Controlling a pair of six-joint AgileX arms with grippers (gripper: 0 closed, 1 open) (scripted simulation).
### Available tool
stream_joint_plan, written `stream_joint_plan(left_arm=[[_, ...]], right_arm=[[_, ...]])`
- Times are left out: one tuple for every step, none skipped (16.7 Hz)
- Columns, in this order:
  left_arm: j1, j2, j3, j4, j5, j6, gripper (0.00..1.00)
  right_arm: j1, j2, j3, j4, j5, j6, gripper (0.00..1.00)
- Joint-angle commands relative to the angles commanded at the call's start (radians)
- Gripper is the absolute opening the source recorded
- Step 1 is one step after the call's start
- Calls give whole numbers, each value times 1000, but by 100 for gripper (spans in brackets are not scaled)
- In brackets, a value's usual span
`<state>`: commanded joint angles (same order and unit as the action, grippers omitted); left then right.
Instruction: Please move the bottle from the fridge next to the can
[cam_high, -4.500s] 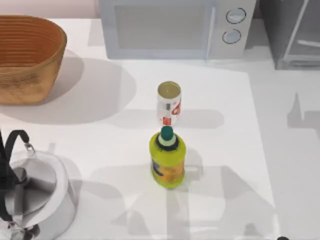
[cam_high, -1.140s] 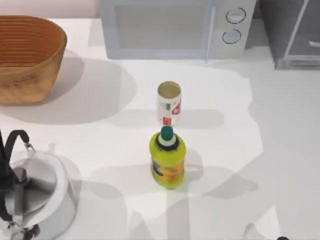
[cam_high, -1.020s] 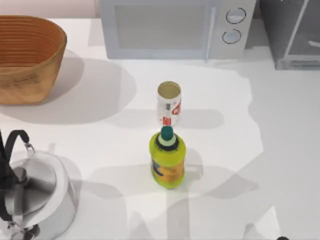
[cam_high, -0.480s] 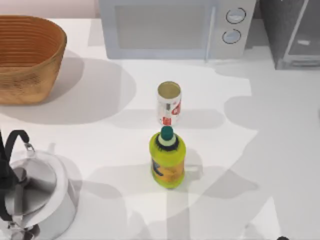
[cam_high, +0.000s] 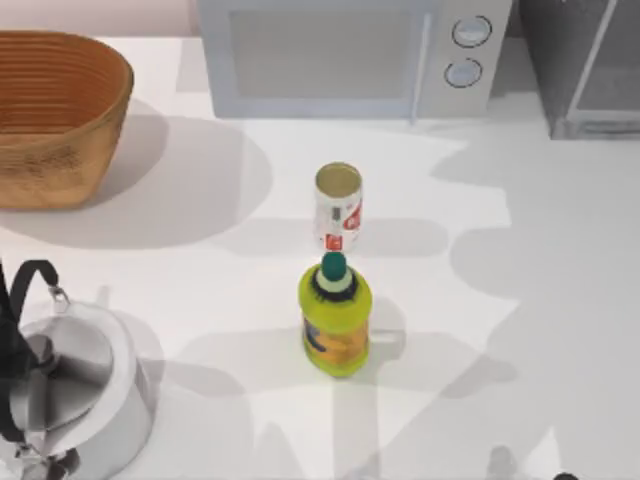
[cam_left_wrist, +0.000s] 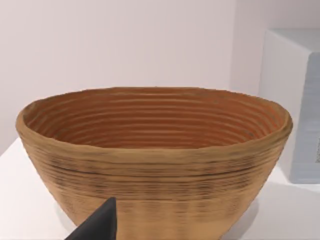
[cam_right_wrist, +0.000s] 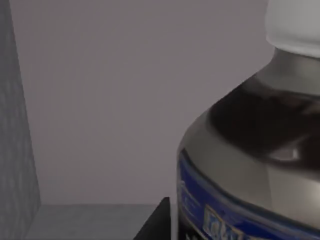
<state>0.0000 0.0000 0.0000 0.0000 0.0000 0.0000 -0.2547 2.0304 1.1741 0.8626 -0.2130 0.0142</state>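
- While the can (cam_high: 338, 208) stands on the table (cam_high: 560, 300) before the microwave (cam_high: 345, 55), the bottle (cam_right_wrist: 250, 165) sits inside the fridge (cam_high: 585, 60).
- Right gripper close beside the bottle; its grip I cannot tell.
- Left gripper faces the basket (cam_left_wrist: 155, 155); likewise unclear.

Bright, even light — soft grey shadows across the table (cam_high: 150, 280).

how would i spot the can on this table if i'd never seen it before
Start at the light grey microwave at the table's far edge and come toward the middle. The small white can with red markings and a dull gold top stands there, just behind the yellow-green bottle with a teal cap, and is shorter.
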Motion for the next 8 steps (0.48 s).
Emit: stream_joint_plan(left_arm=[[0, 0, 0, 0, 0, 0, 100], [0, 0, 0, 0, 0, 0, 100], [0, 0, 0, 0, 0, 0, 100], [0, 0, 0, 0, 0, 0, 100], [0, 0, 0, 0, 0, 0, 100], [0, 0, 0, 0, 0, 0, 100], [0, 0, 0, 0, 0, 0, 100], [0, 0, 0, 0, 0, 0, 100]], right_arm=[[-7, -36, -64, 17, -9, 0, 0], [-14, -75, -134, 36, -18, 0, 0], [-22, -116, -205, 55, -27, 1, 0], [-30, -156, -272, 75, -37, 1, 0], [-37, -196, -330, 94, -45, 1, 0], [-45, -231, -377, 112, -53, 1, 0], [-51, -261, -414, 127, -60, 1, 0], [-55, -284, -440, 139, -65, 1, 0]])
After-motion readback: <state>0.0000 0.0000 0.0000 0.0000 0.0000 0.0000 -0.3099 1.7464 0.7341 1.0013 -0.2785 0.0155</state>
